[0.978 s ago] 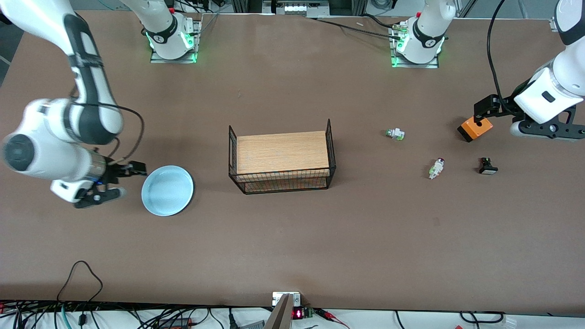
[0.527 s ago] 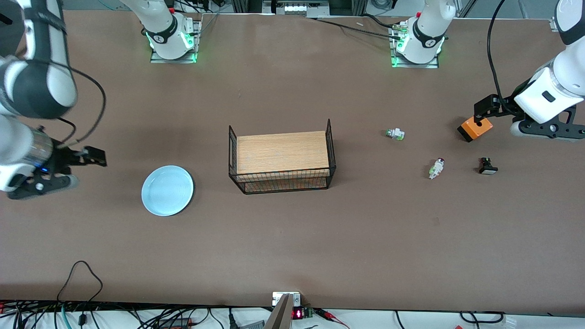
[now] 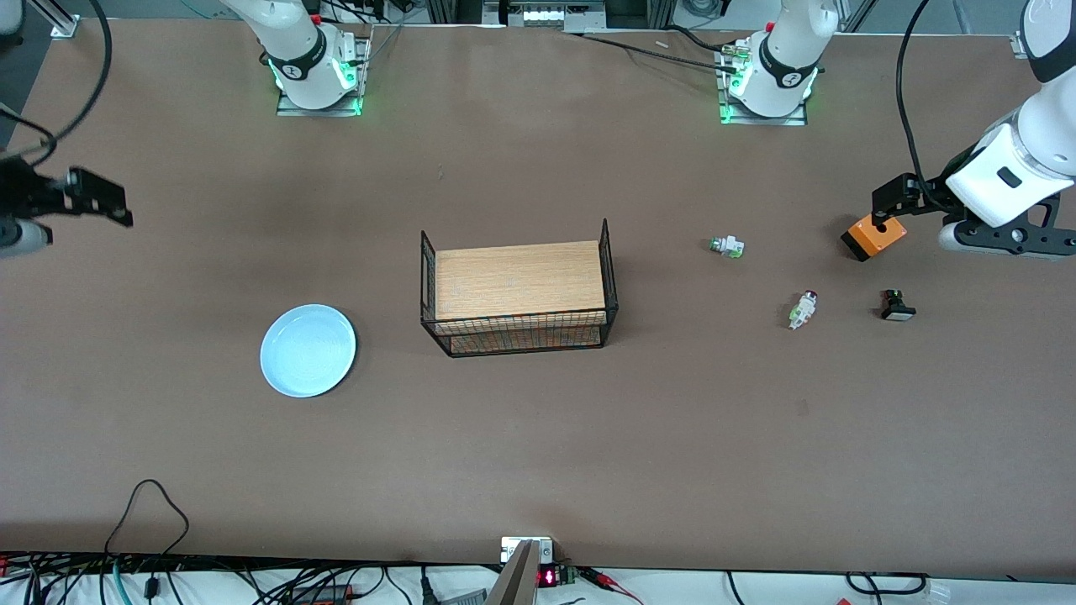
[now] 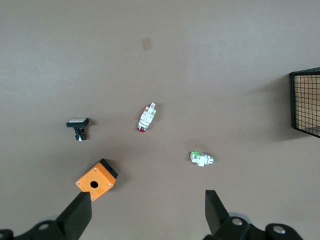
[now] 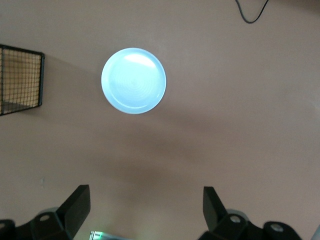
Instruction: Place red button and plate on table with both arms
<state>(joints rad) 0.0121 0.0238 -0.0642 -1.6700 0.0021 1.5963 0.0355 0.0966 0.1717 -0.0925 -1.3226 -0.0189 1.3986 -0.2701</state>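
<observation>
The pale blue plate (image 3: 308, 350) lies flat on the brown table (image 3: 538, 437), toward the right arm's end; it also shows in the right wrist view (image 5: 133, 80). The red button (image 3: 803, 309) lies on its side on the table toward the left arm's end and shows in the left wrist view (image 4: 145, 117). My right gripper (image 3: 13, 238) is open and empty, high over the table's edge, well away from the plate (image 5: 146, 192). My left gripper (image 3: 1009, 239) is open and empty, high over the table beside the small parts (image 4: 147, 200).
A wooden-topped black wire rack (image 3: 519, 288) stands mid-table. Near the red button lie a green-capped white piece (image 3: 726, 246), a black piece with white cap (image 3: 898, 306) and an orange box (image 3: 874, 236). Cables run along the table's near edge (image 3: 151, 504).
My right arm has risen and swung away from the plate toward the table's edge, leaving the plate lying where it was. The left arm has not moved.
</observation>
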